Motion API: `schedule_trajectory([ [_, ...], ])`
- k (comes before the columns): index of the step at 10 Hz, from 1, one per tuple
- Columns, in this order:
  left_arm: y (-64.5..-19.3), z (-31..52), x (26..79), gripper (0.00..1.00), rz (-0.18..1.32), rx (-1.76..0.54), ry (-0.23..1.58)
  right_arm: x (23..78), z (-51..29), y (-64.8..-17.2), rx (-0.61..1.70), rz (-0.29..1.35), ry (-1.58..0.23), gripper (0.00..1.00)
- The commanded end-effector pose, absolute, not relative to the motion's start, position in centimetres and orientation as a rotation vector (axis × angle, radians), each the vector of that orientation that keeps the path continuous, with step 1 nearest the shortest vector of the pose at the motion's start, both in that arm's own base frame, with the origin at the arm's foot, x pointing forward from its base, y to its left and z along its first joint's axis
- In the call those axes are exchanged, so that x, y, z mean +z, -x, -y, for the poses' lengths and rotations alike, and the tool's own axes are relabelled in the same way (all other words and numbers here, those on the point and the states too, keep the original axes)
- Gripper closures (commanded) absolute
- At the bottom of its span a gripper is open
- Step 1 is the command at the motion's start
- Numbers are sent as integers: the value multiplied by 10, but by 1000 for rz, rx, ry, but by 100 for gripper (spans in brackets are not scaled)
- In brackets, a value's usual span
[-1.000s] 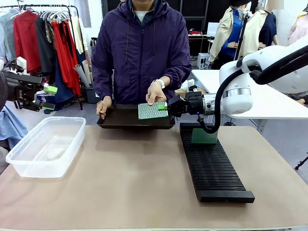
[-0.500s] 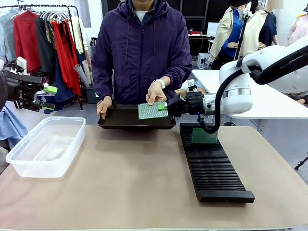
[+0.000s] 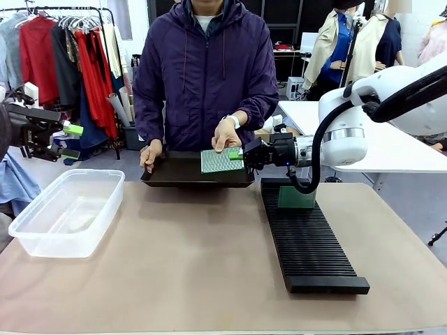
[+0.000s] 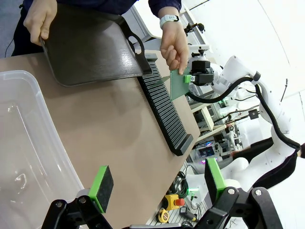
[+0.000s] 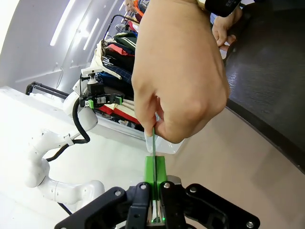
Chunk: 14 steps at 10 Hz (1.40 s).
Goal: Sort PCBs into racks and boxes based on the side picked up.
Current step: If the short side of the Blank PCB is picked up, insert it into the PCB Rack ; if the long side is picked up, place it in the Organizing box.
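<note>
The right end effector [image 3: 238,154] grips the right edge of the PCB [image 3: 218,162], the person's hand [image 3: 227,134] pinches its far edge, and the rack [image 3: 311,244] lies just nearer, below.

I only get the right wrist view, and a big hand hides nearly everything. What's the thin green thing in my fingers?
Observer: A PCB; in the front view its pale, patterned face points toward the robot's side.
Operator: Is anything in the rack?
Observer: One green board stands at the far end of the black rack.
Operator: Where's the tub?
Observer: The clear tub sits on the left side of the table, no boards in it.
</note>
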State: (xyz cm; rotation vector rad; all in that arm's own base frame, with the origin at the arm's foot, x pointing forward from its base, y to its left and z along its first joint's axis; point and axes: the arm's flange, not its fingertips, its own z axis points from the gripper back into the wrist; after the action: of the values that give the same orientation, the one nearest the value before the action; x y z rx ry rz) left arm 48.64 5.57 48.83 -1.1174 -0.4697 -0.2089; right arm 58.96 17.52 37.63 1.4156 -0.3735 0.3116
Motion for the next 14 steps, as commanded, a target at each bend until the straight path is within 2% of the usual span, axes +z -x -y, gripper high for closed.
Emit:
schedule_trajectory([
  [1,-486,-56,490,0,473,-211,1120,378,-177,-589,314,379,-1418,100],
  [14,-486,-56,490,0,473,-211,1120,378,-177,-589,314,379,-1418,100],
])
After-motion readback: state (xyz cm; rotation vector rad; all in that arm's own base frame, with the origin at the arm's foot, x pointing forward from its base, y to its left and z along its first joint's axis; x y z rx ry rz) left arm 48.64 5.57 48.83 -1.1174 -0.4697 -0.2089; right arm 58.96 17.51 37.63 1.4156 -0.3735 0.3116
